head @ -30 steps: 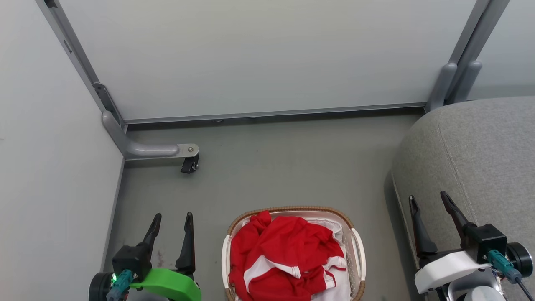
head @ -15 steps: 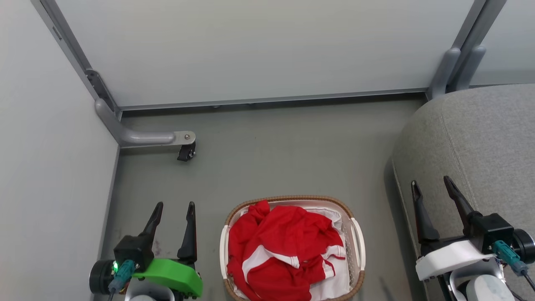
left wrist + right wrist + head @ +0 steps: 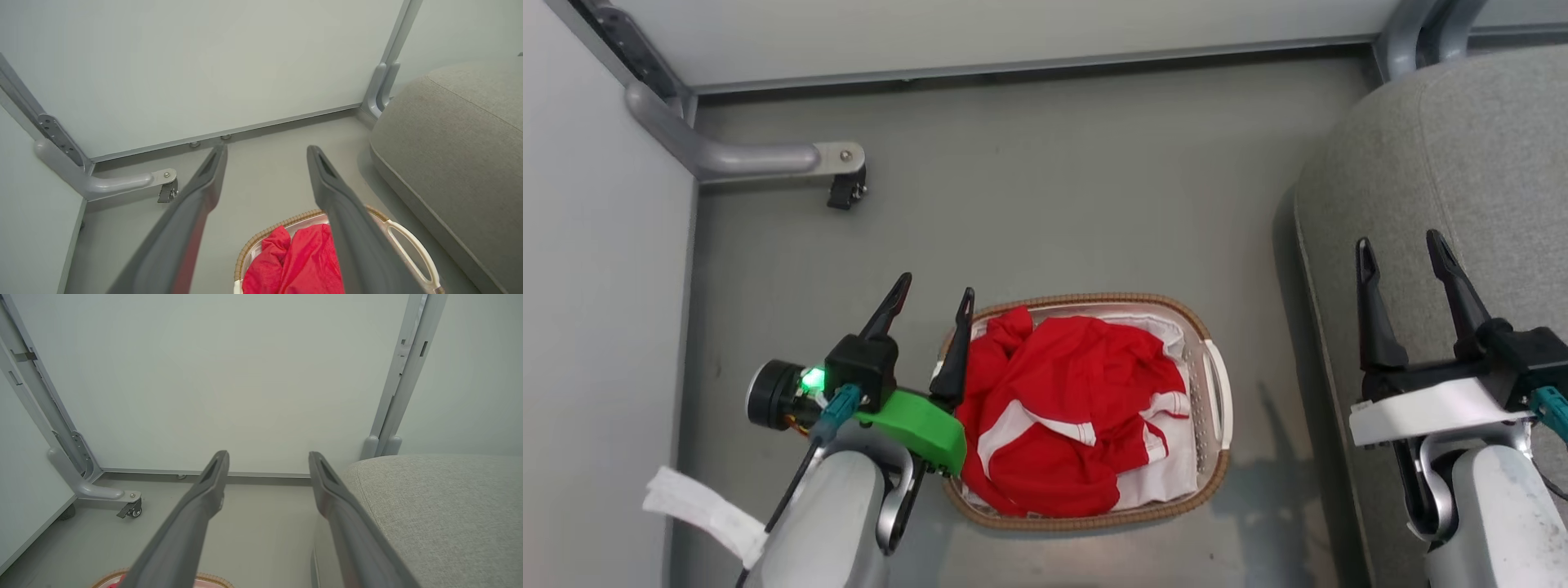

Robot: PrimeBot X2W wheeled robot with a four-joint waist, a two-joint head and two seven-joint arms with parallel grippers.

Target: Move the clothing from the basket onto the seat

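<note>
The red and white clothing [image 3: 1062, 408] is lying bunched up in the oval holey basket [image 3: 1223, 392]. The left gripper [image 3: 936, 285] is hanging wide and empty by the basket's left rim. The right gripper [image 3: 1397, 238] is hanging wide over the soft grey seat [image 3: 1462, 147]. A little wheel [image 3: 847, 189] is sitting far off.

Floor [image 3: 1258, 245] open btwn basket [image 3: 1094, 299] & seat [image 3: 1462, 163] — caster leg [image 3: 760, 159] far left.

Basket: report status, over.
Left gripper open, over basket left rim. Right gripper open, over seat edge. Clothing heaped in basket, ungripped. Nothing seen between basket and seat.
</note>
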